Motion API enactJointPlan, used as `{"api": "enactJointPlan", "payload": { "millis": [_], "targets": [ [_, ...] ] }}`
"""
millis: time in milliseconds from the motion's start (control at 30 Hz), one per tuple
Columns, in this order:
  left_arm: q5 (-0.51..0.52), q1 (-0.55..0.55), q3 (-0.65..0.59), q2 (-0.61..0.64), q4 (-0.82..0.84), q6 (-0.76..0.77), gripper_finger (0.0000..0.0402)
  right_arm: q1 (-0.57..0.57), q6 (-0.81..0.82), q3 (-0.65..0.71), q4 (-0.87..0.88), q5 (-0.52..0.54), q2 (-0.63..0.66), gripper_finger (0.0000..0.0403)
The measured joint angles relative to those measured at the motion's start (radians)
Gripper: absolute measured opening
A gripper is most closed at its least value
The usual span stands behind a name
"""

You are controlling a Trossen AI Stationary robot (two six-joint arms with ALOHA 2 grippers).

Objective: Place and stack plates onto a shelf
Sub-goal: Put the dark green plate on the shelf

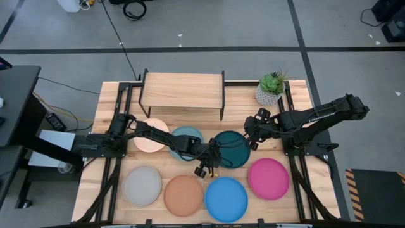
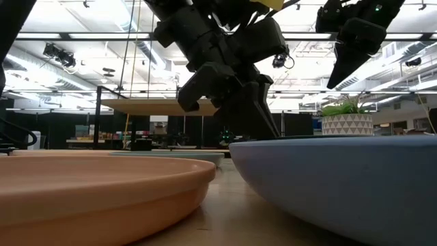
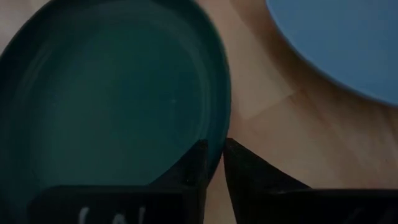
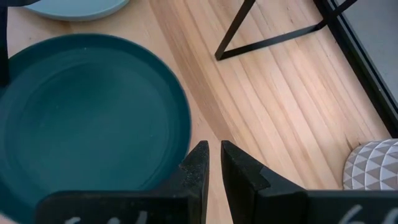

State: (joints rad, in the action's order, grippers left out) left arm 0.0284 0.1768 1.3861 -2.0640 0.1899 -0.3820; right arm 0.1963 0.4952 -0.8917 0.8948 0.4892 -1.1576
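Left arm: reaches from the table's left edge across toward the middle, forearm low and stretched out.
Left gripper [image 1: 209,166]: near the table's centre, pointing down; its fingers [image 3: 198,163] stand close together with the rim of the dark teal plate [image 3: 106,93] between them.
Right arm: comes in from the table's right edge, elbow bent, wrist toward the centre.
Right gripper [image 1: 252,135]: held above the tabletop right of centre; its fingers [image 4: 199,163] are nearly together with only a slim gap, nothing between them.
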Motion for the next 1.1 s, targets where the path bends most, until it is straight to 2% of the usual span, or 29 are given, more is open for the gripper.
{"api": "enactJointPlan", "payload": {
  "millis": [333,1100],
  "targets": [
    [0.000,0.002,0.000,0.001,0.017,-0.010,0.0013,0.000,0.000,0.000,0.000,0.000,0.000,0.0049],
    [0.023,0.036,0.116,0.035,0.178,-0.020,0.0015,0.000,-0.020,0.000,0.001,0.006,0.008,0.0050]
  ]
}}
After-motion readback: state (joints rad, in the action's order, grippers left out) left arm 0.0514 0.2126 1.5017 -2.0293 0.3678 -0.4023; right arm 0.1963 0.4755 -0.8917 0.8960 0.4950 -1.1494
